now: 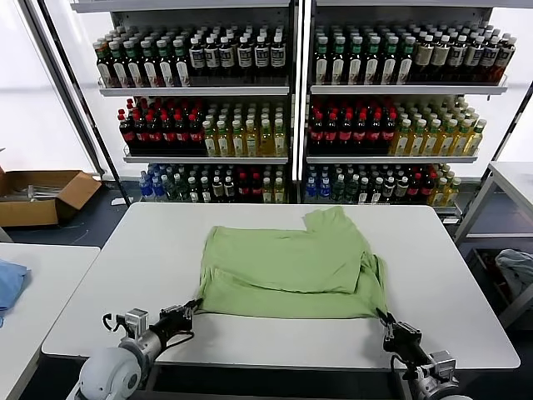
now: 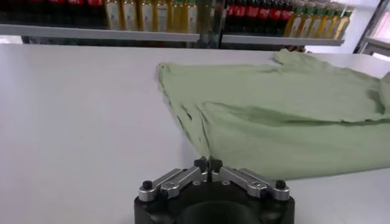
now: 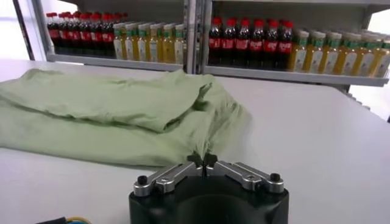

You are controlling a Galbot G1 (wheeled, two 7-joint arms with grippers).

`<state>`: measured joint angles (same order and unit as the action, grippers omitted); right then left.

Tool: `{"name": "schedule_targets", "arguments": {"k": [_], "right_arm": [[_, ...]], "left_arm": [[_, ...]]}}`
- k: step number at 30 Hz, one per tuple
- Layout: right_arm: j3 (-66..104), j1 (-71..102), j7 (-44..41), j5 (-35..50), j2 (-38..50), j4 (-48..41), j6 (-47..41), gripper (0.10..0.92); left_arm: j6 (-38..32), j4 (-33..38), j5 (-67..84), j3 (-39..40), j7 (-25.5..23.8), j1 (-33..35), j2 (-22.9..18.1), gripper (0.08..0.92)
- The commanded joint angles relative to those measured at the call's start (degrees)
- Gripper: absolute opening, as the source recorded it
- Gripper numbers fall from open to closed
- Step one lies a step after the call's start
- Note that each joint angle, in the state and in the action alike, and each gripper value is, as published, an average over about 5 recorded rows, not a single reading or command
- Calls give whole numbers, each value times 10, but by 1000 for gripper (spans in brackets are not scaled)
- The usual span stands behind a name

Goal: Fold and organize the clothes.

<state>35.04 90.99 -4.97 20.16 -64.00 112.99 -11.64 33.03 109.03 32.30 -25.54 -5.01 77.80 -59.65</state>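
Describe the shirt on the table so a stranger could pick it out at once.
In front of the drink shelves stands a white table. On it lies the light green shirt, partly folded, plain side up. The left gripper and right gripper are shut on its two near corners; it is the only green fabric there.
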Motion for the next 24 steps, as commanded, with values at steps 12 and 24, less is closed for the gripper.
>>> {"name": "schedule_targets", "arguments": {"k": [12, 24], "right_arm": [[53, 227, 23, -59, -21, 114, 20, 124], [87, 91, -7, 34, 28, 139, 10, 446]], "left_arm": [[2, 168, -56, -151, -17, 224, -62, 89], [1, 170, -24, -201, -29, 152, -13, 387]]}}
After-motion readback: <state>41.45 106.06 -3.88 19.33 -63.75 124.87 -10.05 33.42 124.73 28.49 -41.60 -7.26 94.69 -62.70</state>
